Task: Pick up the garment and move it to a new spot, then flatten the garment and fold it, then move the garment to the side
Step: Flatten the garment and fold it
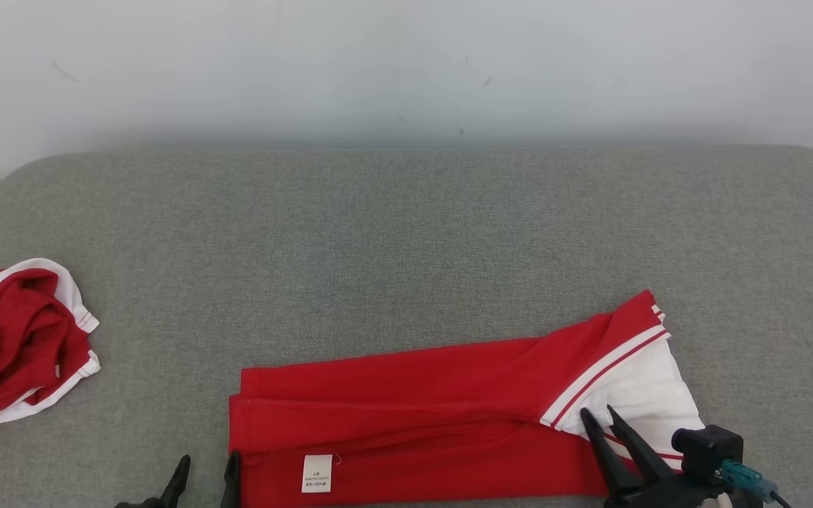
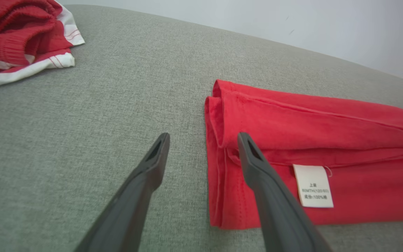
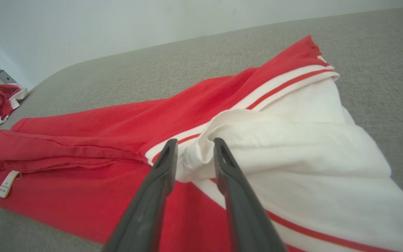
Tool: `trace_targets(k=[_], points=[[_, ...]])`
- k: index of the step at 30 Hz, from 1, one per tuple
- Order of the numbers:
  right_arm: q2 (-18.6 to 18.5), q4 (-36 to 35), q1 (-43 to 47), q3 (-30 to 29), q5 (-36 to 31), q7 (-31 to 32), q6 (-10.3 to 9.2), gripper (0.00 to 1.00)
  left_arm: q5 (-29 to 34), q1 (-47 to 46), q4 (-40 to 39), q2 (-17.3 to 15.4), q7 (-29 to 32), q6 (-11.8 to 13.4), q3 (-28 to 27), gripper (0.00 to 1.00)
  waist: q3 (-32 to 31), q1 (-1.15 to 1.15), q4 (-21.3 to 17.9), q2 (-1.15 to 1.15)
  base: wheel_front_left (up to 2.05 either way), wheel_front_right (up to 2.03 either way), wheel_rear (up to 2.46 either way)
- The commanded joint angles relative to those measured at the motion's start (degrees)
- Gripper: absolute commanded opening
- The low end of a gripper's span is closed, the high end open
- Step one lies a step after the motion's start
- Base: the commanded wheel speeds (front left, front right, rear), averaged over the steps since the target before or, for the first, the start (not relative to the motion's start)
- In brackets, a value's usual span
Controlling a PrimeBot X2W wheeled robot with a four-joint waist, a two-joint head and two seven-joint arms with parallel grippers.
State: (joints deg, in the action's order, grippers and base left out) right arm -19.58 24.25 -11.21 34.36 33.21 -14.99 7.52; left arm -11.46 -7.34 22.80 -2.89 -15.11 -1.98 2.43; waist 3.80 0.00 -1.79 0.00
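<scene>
Two ends of garment (image 1: 413, 409) targeted, fold step: left end effector (image 1: 207, 458) apart, lower left; right end effector (image 1: 597, 410) astride white fold (image 3: 196, 154), clamp unclear. Next: firm pinches.

The folded red and white garment (image 1: 413, 395) is soft, matt knit cloth bearing a smooth white printed label (image 1: 317, 473); left of it, the crumpled red and white garment (image 1: 18, 339) shows ribbed, rougher cloth. Under the folded garment, the grey padded surface (image 1: 406, 233) is coarse woven fabric, matt throughout.
</scene>
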Motion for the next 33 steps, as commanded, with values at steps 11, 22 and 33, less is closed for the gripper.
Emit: trace_targets(k=[11, 22, 33], points=[[1.01, -5.38, 7.84, -3.41, -0.7, -0.22, -0.07, 0.0, 0.08, 1.31, -0.73, -0.04, -0.04, -0.61, -0.91, 1.0, 0.6, 0.0, -2.61, 0.0, 0.0, 0.0, 0.0], [2.21, -11.16, 14.7, -13.14, -4.34, -0.22, -0.07, 1.0, 0.91, 0.29, -0.65, -0.04, -0.05, -0.55, -1.61, 1.0, 0.76, 0.0, -4.52, 0.0, 0.0, 0.0, 0.0], [4.48, -10.89, 8.85, -16.75, -10.25, -0.12, -0.07, 1.0, -0.5, -0.2, -0.21, -0.03, -0.05, -0.48, -0.07, 1.0, 0.61, 0.0, -3.25, 0.0, 0.0, 0.0, 0.0]])
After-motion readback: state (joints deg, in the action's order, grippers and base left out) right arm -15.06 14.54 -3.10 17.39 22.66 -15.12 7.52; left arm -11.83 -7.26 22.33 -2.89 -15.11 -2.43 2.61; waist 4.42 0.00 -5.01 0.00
